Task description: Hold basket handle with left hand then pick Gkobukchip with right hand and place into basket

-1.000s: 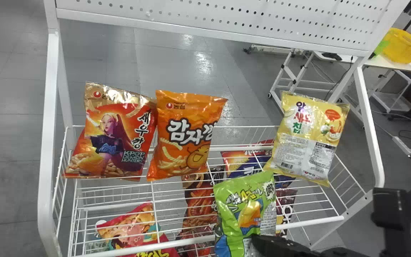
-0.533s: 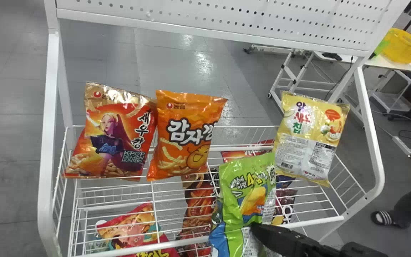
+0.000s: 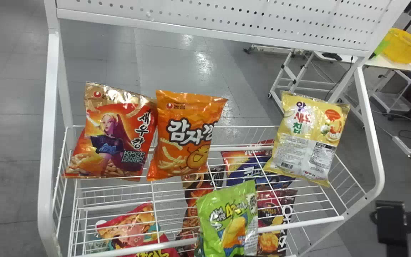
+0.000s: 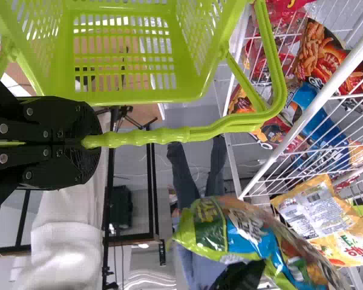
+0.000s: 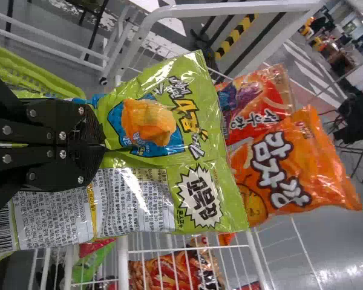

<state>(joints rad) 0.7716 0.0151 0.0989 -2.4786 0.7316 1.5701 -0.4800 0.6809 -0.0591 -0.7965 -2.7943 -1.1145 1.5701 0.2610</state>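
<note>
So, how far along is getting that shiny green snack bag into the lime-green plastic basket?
Looks done: the left gripper is closed on the handle of the lime-green plastic basket.
In hand: the green snack bag, pinched in the right gripper in front of the white wire rack.
Left to do: the bag is outside the basket, so it must go in.
</note>
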